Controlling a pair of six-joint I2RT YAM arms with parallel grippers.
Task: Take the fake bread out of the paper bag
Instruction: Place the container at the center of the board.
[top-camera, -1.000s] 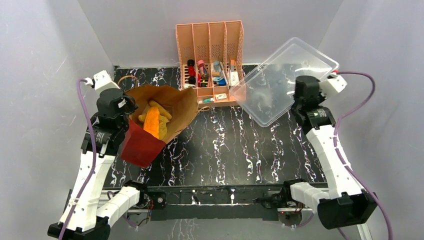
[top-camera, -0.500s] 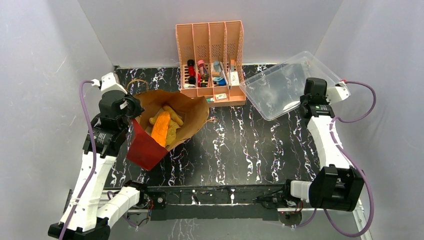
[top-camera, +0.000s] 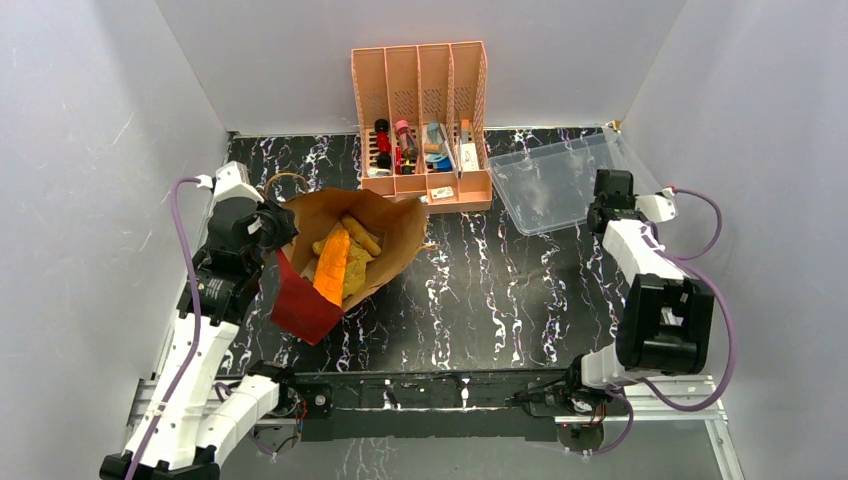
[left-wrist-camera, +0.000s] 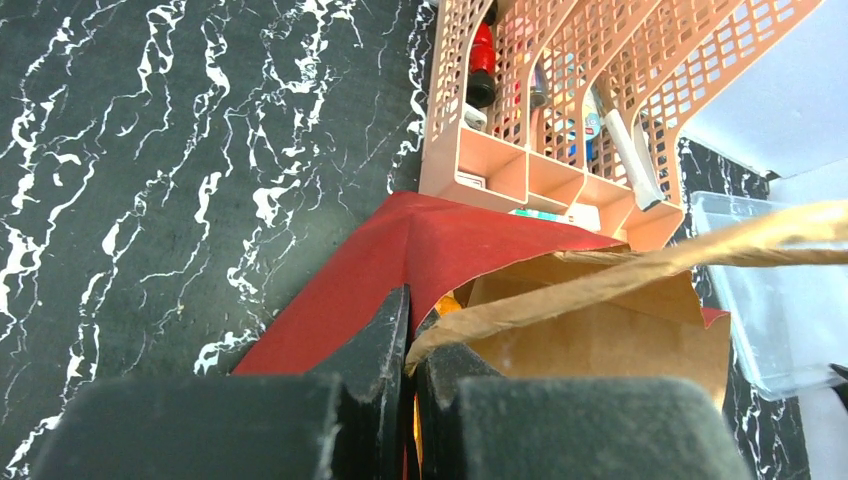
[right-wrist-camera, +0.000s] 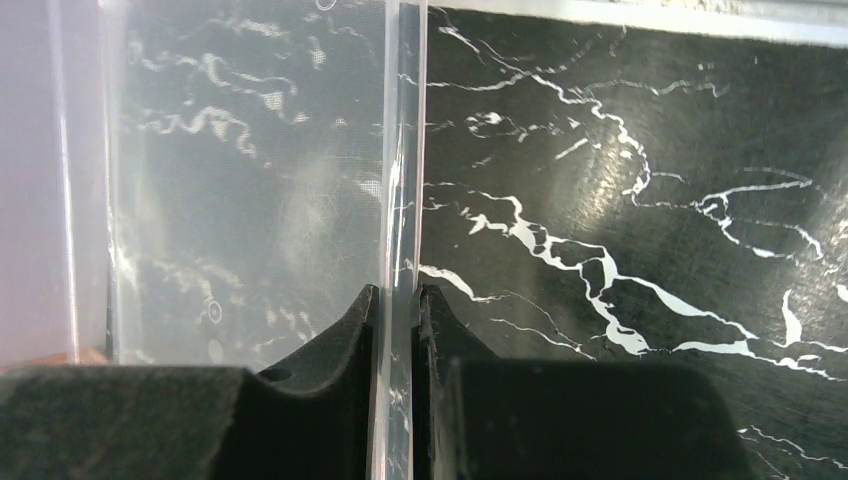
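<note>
Plainly, the bread (top-camera: 334, 262) lies inside the tilted bag (top-camera: 396, 228); likely light, rigid toys, best pinched mid-length. The left pincer (left-wrist-camera: 410, 335) clenches the soft paper rim; the right pincer (right-wrist-camera: 400, 300) grips the tray (top-camera: 545, 180) edge.

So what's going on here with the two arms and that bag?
The left gripper is pinched shut on an edge of the paper bag. The bag sits tilted and open on the table, with the toy bread still inside. The right gripper is clamped on the rim of the clear plastic tray at the back right. No bread is out yet.
</note>
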